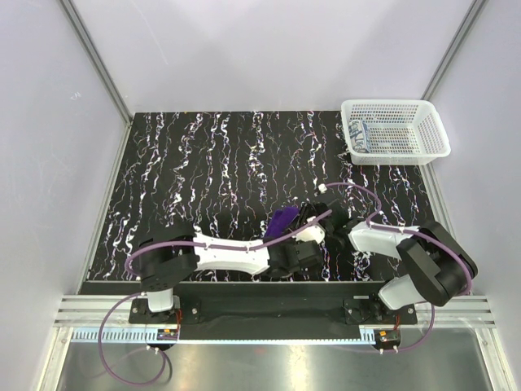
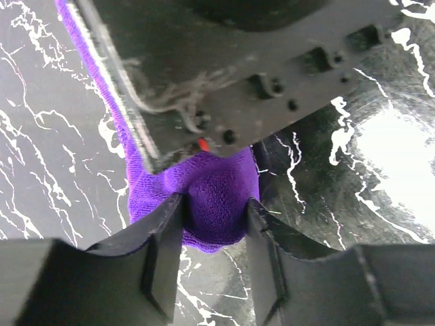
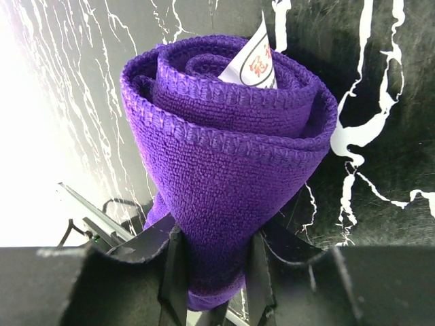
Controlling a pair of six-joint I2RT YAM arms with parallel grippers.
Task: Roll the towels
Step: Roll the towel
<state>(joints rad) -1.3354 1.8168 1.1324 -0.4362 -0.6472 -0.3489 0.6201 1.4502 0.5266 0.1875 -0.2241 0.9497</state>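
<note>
From above you see the white basket (image 1: 435, 145) at the far right corner of the table (image 1: 203, 171), with the patterned towel (image 1: 361, 135) lying in its left end. The purple towel (image 1: 283, 220) is well apart from the basket, nearer you and to its left. It is mostly hidden between the two wrists, so only a purple tip shows. That view won't tell you how either gripper stands.

The wrist cameras do. In the right wrist view, the right gripper (image 3: 214, 278) has its fingers (image 3: 173, 272) narrow, pinching the lower end of the purple towel. The towel rises from them as a rolled coil, with its spiral end facing the camera and a white label (image 3: 255, 61) poking out of the middle. In the left wrist view, the left gripper (image 2: 214, 227) has its fingers (image 2: 163, 234) narrow on either side of a rounded purple end, and the cloth touches both inner faces. The right gripper's dark underside crowds the top of that picture, just above the cloth.
</note>
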